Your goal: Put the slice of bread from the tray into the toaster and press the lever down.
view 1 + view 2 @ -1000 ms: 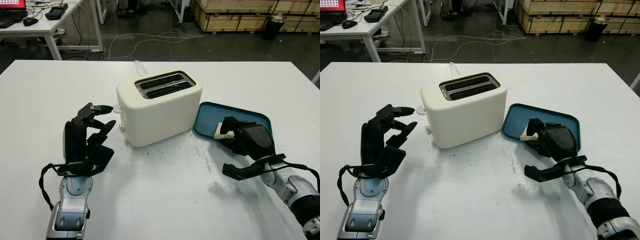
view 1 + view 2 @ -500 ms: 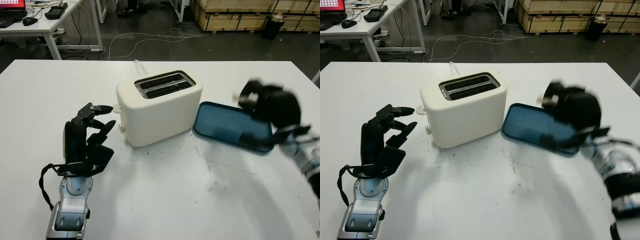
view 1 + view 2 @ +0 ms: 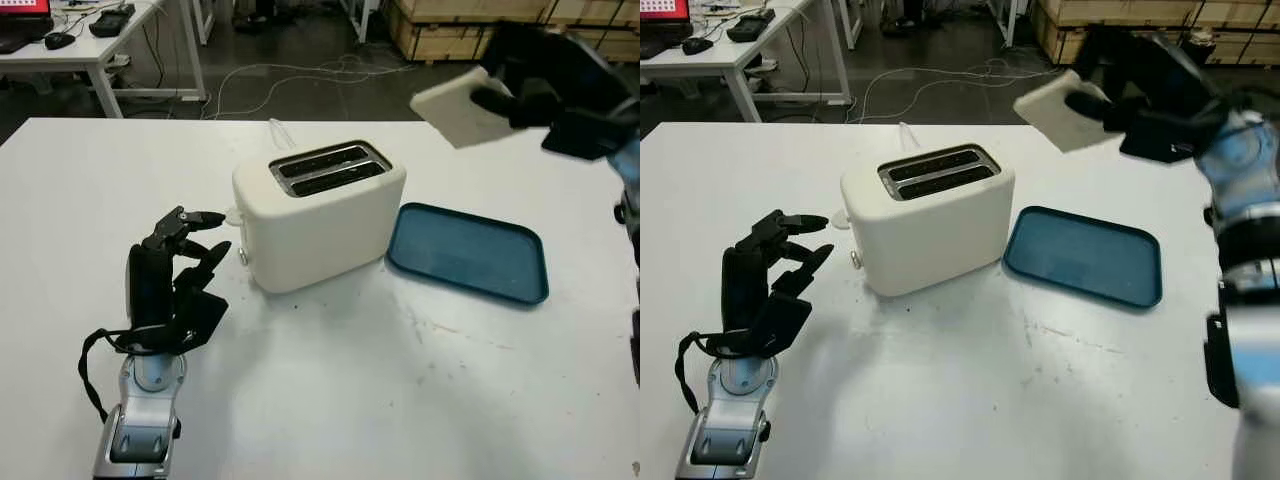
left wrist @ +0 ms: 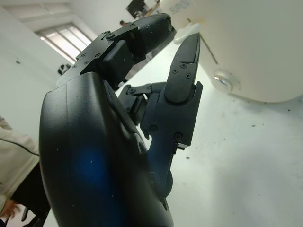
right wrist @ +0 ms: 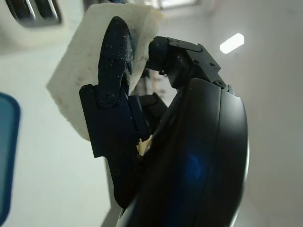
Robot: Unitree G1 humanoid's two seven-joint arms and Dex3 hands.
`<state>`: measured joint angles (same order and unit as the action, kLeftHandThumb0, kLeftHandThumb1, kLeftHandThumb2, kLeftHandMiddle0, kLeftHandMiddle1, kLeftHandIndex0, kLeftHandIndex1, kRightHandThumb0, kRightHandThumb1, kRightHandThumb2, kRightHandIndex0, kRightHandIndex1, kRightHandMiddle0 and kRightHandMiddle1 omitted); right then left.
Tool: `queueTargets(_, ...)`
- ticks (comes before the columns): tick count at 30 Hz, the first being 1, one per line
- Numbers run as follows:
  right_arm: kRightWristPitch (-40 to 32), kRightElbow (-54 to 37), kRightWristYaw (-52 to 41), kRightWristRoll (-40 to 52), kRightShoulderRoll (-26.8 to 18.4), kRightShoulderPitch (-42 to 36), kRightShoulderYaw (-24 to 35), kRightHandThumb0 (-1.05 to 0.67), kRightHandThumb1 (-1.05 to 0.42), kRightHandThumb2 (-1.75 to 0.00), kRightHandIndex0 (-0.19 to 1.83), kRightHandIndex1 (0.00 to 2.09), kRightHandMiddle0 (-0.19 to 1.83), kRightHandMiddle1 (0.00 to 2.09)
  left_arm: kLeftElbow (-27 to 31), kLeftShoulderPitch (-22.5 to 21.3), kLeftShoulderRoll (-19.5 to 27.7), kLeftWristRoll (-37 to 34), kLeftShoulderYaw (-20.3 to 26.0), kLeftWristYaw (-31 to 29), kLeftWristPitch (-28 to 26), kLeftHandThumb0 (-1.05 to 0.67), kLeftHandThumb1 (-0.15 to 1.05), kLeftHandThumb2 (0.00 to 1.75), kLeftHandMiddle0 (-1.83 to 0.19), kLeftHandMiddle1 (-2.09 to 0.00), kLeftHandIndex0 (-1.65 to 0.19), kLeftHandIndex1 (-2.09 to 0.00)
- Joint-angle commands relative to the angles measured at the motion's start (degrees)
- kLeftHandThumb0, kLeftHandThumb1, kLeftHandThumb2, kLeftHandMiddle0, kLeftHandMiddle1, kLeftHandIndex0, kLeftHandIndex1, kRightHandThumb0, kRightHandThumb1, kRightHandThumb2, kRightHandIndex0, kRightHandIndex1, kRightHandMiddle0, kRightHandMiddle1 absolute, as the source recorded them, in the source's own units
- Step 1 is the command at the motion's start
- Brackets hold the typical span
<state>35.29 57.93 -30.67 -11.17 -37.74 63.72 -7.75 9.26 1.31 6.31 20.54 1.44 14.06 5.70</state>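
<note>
— What lies beyond the white table (image 3: 330, 400)?

— A dark grey floor (image 3: 300, 95) with pale cables (image 3: 330, 72) looping across it. One white cord (image 3: 278, 130) runs up onto the table's far edge.

— Any furniture?

— At the far left stands a white desk (image 3: 90, 50) on white legs, carrying a mouse (image 3: 700, 45), a dark device (image 3: 752, 26) and the corner of a red screen (image 3: 662, 8). At the far right, wooden crates (image 3: 440, 25) are stacked along the back, with a black bin (image 3: 1192, 55) beside them.

— And light?

— The right wrist view catches a bright strip lamp (image 5: 232, 42) on a pale ceiling; the left wrist view, a window (image 4: 64, 35).
</note>
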Motion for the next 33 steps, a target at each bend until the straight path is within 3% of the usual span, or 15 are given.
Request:
queueTargets(1,-1.83,2.59,-4.84,1.72,2.39,4.05,0.21,-0.58,-0.92,-0.43,0.96,1.75,0.75,1.75,0.1,0.13,0.01,0.36,-0.03,0.15,0.12,-0.37,0.92,0.03,-0.64,-1.4,-0.69,-0.77)
queueTargets(4,-4.49,5.58,-11.63,4.43,5.52,7.86,1.55,-0.51,-0.92,-0.38,1.0,1.75,0.81,1.75,-0.18,0.17,0.13,0.25,-0.04,0.11,0.56,-0.36,0.92,0.03,-0.65,-1.4,-0.69,-0.77)
queueTargets(9,-7.65,8.79,-14.07,2.66,9.24,12.89,0.25,-0.53,-0.92,-0.35,1.06,1.75,0.87,1.75,-0.22,0.27,-0.03,-0.5,0.14,-0.22,0.44,-0.37,0.92,0.04,-0.64,-1.42,-0.69,-0.77)
queueTargets(23,-12.64,12.23,-10.96,-3.71,16.06,15.84,-3.78,-0.59,-0.92,-0.4,1.04,1.75,0.87,1.75,-0.03,0.13,-0.11,0.09,-0.05,-0.05,-0.3,-0.37,0.92,0.03,-0.64,-1.4,-0.68,-0.79)
queueTargets(33,-10.36,14.66,-4.6,-9.56,18.75,14.04,-7.77,-0.57,-0.92,-0.44,1.08,1.75,0.89,1.75,-0.54,0.06,0.01,-0.35,0.06,-0.03,0.63,-0.38,0.92,0.04,-0.64,-1.44,-0.68,-0.79)
